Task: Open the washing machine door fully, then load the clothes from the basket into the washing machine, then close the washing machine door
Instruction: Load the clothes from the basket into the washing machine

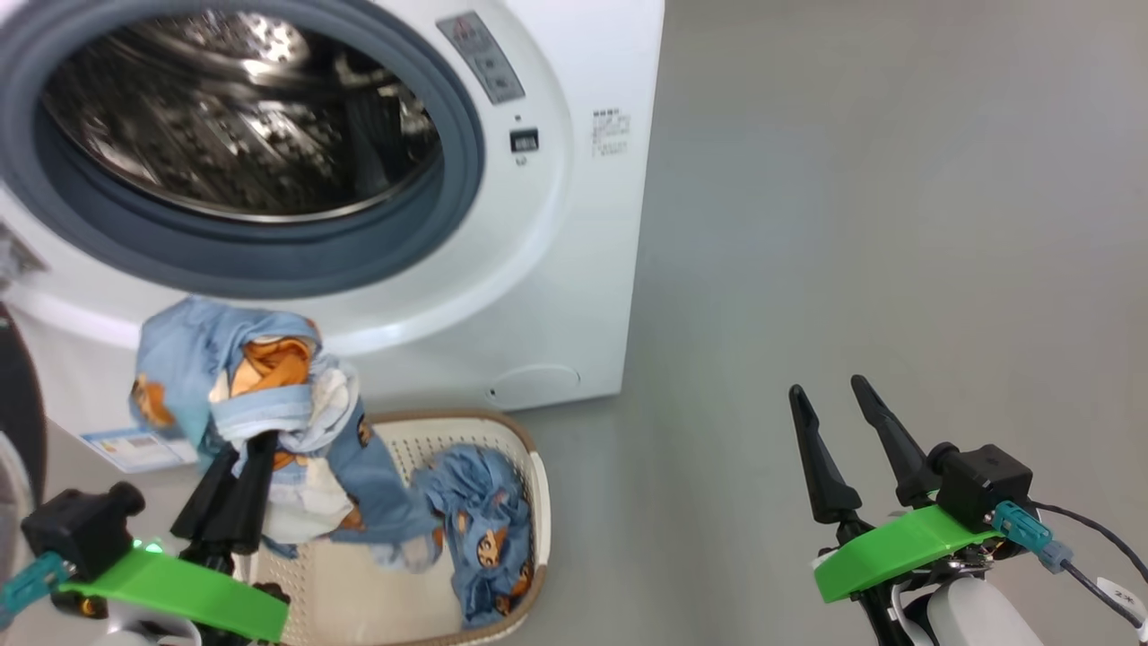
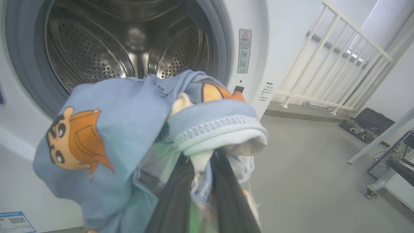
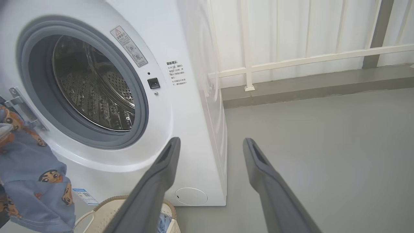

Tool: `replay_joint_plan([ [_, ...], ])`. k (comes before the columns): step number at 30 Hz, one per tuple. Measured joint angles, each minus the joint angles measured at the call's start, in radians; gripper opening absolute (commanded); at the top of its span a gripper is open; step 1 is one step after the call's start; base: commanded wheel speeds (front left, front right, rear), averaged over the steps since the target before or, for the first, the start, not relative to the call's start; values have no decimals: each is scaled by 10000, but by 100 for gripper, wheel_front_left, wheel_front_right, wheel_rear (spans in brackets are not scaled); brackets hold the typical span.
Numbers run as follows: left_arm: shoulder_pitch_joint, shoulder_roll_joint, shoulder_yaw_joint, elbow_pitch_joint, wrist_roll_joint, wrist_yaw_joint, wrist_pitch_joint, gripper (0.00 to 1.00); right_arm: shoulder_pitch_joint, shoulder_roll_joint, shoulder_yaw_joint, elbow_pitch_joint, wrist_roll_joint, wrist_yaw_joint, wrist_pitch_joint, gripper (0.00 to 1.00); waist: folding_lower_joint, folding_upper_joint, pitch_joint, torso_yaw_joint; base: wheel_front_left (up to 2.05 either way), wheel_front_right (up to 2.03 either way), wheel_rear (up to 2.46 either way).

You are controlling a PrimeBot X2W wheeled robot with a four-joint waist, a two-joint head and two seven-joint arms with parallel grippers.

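Note:
The washing machine (image 1: 556,269) stands with its steel drum (image 1: 242,117) uncovered; a sliver of the black washing machine door (image 1: 13,395) shows at the far left. My left gripper (image 1: 256,441) is shut on a bundle of light blue cartoon-print clothes (image 1: 224,368) with a white piece, held above the basket (image 1: 536,467) and just below the drum opening. In the left wrist view the clothes (image 2: 123,129) drape over the fingers (image 2: 226,181), facing the drum (image 2: 129,42). More blue clothes (image 1: 489,525) lie in the basket. My right gripper (image 1: 827,388) hangs open over the floor, empty.
Grey floor (image 1: 897,224) stretches to the right of the machine. A white railing (image 3: 291,61) runs behind it. The door hinge (image 3: 19,103) sits at the opening's left side. Equipment on castors (image 2: 388,168) stands far off. A blue energy sticker (image 1: 134,447) is low on the machine.

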Motion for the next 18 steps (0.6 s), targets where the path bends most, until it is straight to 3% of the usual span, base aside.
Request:
replay_joint_plan([
  [8, 524, -299, 876, -579, 637, 355, -2, 0, 294, -2, -104, 115, -2, 0, 0, 100, 0, 0, -669, 185, 0, 0, 0],
  [18, 779, -420, 976, -593, 686, 441, 0, 0, 337, 2, -159, 190, -42, 0, 2, 100, 1, 0, -843, 421, 0, 0, 0],
])
